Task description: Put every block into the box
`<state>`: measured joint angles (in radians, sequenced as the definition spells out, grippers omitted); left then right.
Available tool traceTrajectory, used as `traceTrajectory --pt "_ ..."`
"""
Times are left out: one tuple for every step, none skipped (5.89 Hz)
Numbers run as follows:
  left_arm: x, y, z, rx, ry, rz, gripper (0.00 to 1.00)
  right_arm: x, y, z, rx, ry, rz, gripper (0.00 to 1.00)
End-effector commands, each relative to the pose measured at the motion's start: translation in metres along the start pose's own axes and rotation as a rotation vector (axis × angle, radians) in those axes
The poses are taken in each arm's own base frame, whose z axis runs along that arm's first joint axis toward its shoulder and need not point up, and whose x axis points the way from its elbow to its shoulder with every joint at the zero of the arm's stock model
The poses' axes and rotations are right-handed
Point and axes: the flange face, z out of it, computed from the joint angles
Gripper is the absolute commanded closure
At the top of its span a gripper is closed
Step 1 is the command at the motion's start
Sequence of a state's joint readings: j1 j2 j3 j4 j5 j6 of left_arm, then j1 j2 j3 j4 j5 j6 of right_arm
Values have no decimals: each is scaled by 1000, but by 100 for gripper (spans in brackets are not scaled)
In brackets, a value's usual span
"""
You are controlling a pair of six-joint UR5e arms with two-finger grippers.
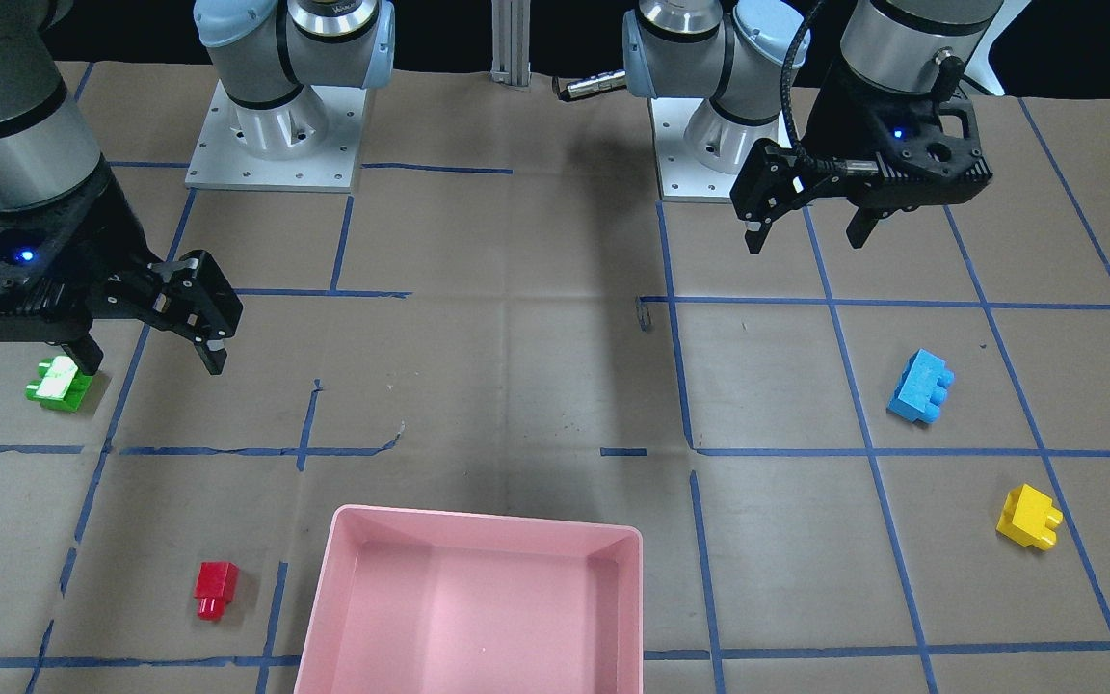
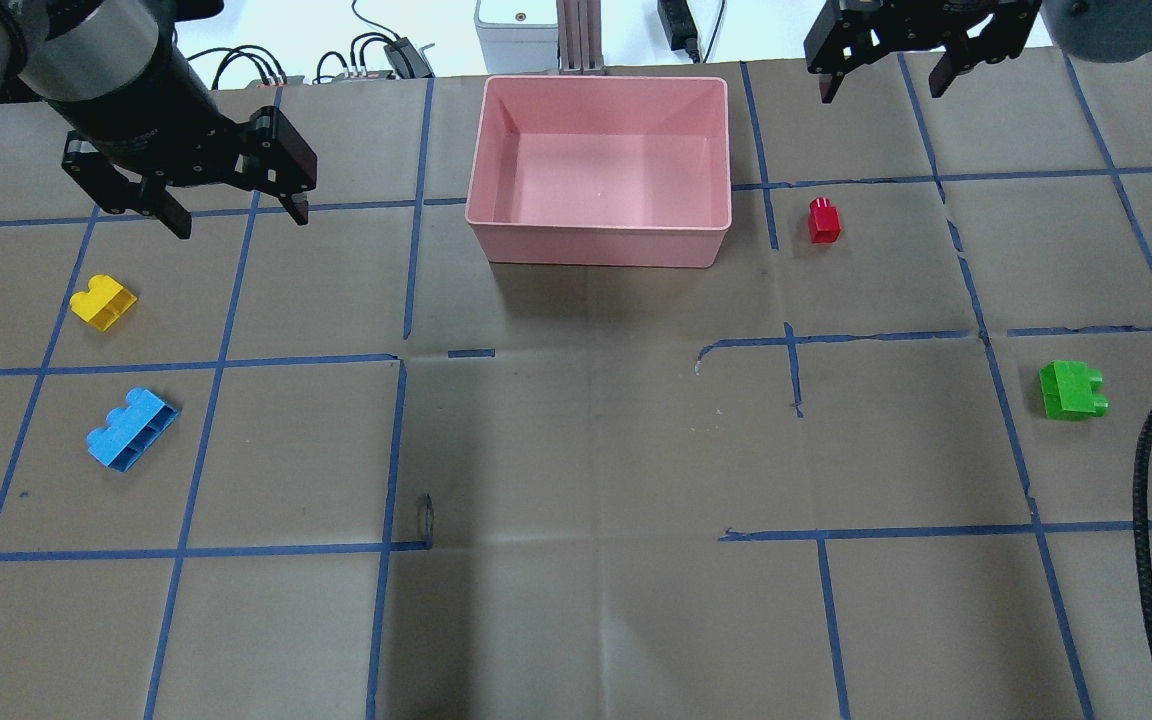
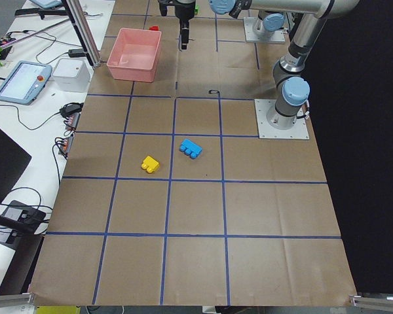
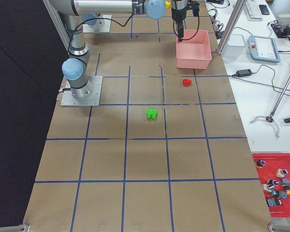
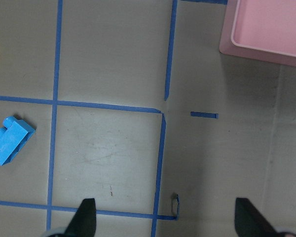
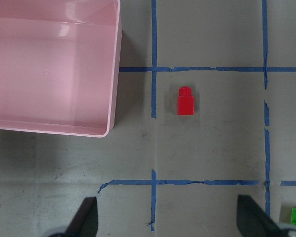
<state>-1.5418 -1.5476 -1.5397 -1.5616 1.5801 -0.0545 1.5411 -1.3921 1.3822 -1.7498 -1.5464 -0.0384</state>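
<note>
Overhead view, directions taken from the box. Brown paper-covered table [image 2: 576, 450] is marked with a blue tape grid; a black cable [image 2: 1151, 480] runs along its 4 o'clock edge.

Shallow rectangular pink plastic box [image 2: 598, 246] sits at the far middle. All four bricks lie outside it on the paper:
- small red studded plastic brick [image 2: 823, 220]: 3 o'clock, near
- green studded plastic brick [image 2: 1072, 390]: 4 o'clock, well apart
- yellow studded plastic brick [image 2: 103, 301]: 8 o'clock
- longer blue studded plastic brick [image 2: 132, 428]: 8 o'clock, beyond the yellow

Left gripper [image 2: 241, 222] hangs at 9 o'clock, fingers downward, spread wide, holding nothing. Right gripper [image 2: 880, 92] hangs at 2 o'clock, likewise wide and unloaded.
</note>
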Motion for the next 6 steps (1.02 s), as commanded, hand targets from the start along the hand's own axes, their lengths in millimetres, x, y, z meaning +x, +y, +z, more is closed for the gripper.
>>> traceTrajectory --pt "0 1 0 -2 0 2 1 0 -1 1 -2 0 0 0" --pt "-2 1 4 -10 -1 1 1 1 -1 2 -3 1 0 0" --pt "-13 -1 7 -15 -2 46 1 1 -1 3 -6 3 1 0" --pt "-59 -9 6 -13 -5 103 1 1 1 10 -22 2 2 0" --pt "-121 -14 6 -14 -8 171 1 2 2 19 -37 0 2 0" --pt "-192 -13 15 -36 -9 208 1 17 0 22 -43 3 -33 1"
